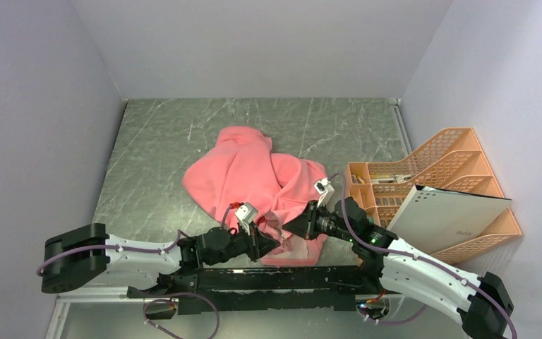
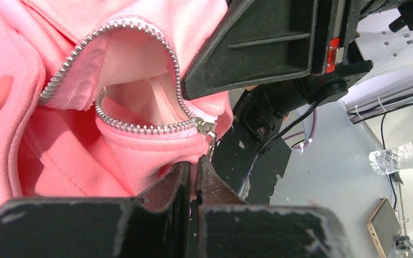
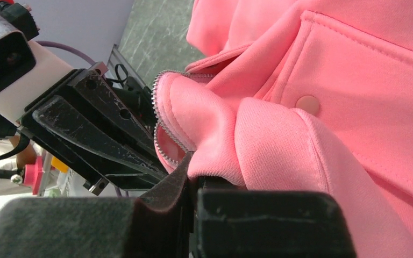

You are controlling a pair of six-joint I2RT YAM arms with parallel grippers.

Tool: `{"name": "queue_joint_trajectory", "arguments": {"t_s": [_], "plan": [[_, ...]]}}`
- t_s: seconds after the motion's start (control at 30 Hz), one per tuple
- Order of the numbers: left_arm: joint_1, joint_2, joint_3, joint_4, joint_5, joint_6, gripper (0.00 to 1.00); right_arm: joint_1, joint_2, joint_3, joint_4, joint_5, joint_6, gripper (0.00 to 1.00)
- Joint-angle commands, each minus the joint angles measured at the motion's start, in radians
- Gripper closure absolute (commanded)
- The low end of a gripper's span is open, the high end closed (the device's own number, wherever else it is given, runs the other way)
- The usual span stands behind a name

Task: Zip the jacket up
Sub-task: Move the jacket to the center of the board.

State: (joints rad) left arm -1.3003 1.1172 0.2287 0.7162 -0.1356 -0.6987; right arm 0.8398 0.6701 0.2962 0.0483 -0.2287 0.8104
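The salmon-pink jacket (image 1: 250,176) lies bunched on the marble table, its lower edge pulled toward the arms. My left gripper (image 1: 272,244) is shut on the jacket's hem (image 2: 156,156), just below the small metal zipper pull (image 2: 206,128). Above the pull the two rows of zipper teeth (image 2: 134,128) gape apart in a loop. My right gripper (image 3: 193,164) is shut on a fold of the jacket (image 3: 258,145) beside the toothed edge (image 3: 161,134), close to the left gripper (image 3: 94,137). A flap pocket with a snap (image 3: 307,102) shows on the right.
An orange file organiser (image 1: 430,169) stands at the table's right edge with a white folder (image 1: 448,219) leaning in it. Grey walls enclose the table on three sides. Below the table's edge lie a water bottle (image 2: 403,155) and a phone (image 2: 382,226).
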Motion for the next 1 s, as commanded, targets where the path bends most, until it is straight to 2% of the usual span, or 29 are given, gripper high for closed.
{"name": "queue_joint_trajectory", "arguments": {"t_s": [0.0, 0.1, 0.27, 0.47, 0.7, 0.97], "plan": [[-0.03, 0.038, -0.028, -0.094, 0.046, -0.015, 0.95, -0.028, -0.013, 0.029, 0.155, 0.022, -0.071, 1.0], [-0.031, 0.039, -0.024, -0.101, 0.044, -0.011, 0.95, -0.028, -0.016, 0.048, 0.11, 0.028, -0.106, 0.99], [-0.03, 0.038, -0.019, -0.116, 0.038, -0.008, 0.95, -0.028, -0.017, 0.087, 0.037, 0.022, -0.151, 0.89], [-0.031, 0.036, -0.001, -0.15, 0.034, 0.003, 0.95, -0.028, -0.041, 0.134, -0.058, 0.003, -0.186, 0.72], [-0.031, 0.041, 0.004, -0.164, 0.045, 0.004, 0.95, -0.028, -0.094, 0.196, -0.265, -0.048, -0.223, 0.53], [-0.031, 0.055, 0.013, -0.157, 0.045, 0.001, 0.95, -0.028, -0.181, 0.156, -0.367, -0.1, -0.201, 0.49]]}}
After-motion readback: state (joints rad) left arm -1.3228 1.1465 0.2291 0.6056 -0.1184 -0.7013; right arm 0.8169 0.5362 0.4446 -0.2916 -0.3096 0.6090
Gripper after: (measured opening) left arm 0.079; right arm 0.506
